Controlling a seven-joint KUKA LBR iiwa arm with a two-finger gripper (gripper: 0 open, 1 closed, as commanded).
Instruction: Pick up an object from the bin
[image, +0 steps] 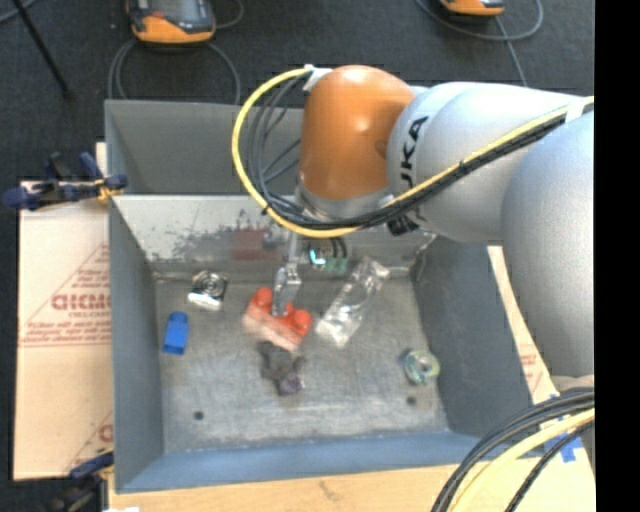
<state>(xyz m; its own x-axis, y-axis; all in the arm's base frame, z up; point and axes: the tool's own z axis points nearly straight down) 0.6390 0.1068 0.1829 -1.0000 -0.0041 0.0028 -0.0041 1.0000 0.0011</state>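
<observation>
**Robot arm poised over orange-and-pink piece in the middle of the bin**

Nearest the front wall of the grey bin (140, 400), a dark lump (283, 370) lies on the floor. A small greenish ring (420, 367) sits well apart to its right. A step further back, a blue block (176, 332) rests alone near the left wall. At the centre lies an orange-and-pink piece (272, 322), its near edge touching or almost touching the dark lump.

The gripper (288, 292) comes down onto the far side of this piece. Whether it is parted, closed or clamped on the piece cannot be told from this angle. Just beside it to the right lies a clear plastic piece (350, 305), set at a slant. A silver-and-black thing (207, 290) sits further off to the left. Behind and above them all, the arm's orange cover (345, 130) and looping cables (243, 120) hang before the bin's far wall.

The pick looks not yet made, as the piece appears to rest on the floor. The chief risk is crowding. A closing or lifting move could catch the clear plastic or drag the dark lump along. The gripper also sits toward the piece's far edge, not its middle. A grip there may tip the lumpy piece or let it slip free as it rises.
</observation>
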